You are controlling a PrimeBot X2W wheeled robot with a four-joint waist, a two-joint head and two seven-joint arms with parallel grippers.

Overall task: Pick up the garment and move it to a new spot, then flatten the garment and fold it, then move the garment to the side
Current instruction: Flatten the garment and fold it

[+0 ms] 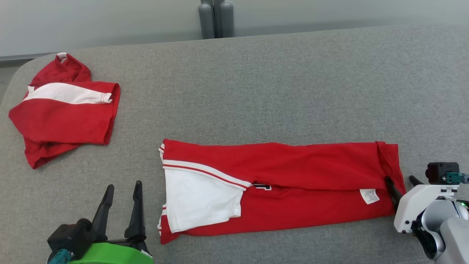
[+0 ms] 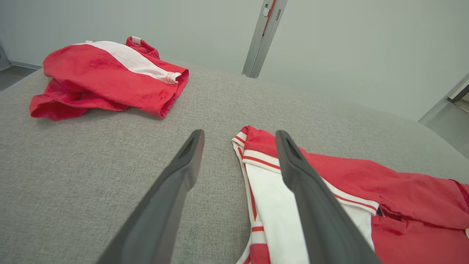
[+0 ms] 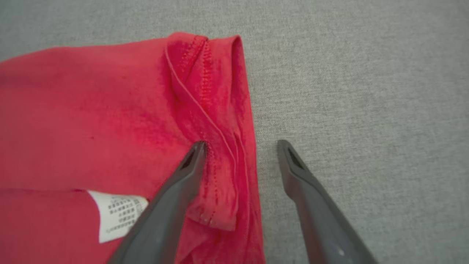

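Note:
The garment [image 1: 293, 165], red with a white side panel and stripes, lies folded into a long band across the middle of the grey padded surface [image 1: 256, 80]. My left gripper [image 1: 124, 185] is open just left of its white end, fingers apart over bare surface; in the left wrist view the left gripper [image 2: 240, 134] has one finger in front of the garment [image 2: 403, 190]. My right gripper [image 1: 399, 178] is open at the right end. In the right wrist view the right gripper [image 3: 242, 143] straddles the hem of the garment [image 3: 91, 110], holding nothing. A white label [image 3: 117, 214] shows.
A second red and white garment [image 1: 66, 110] lies folded at the far left corner, also the second garment [image 2: 106, 73] in the left wrist view. Grey cylinders [image 1: 216, 18] stand behind the surface's far edge. The surface's rounded left edge is close to that pile.

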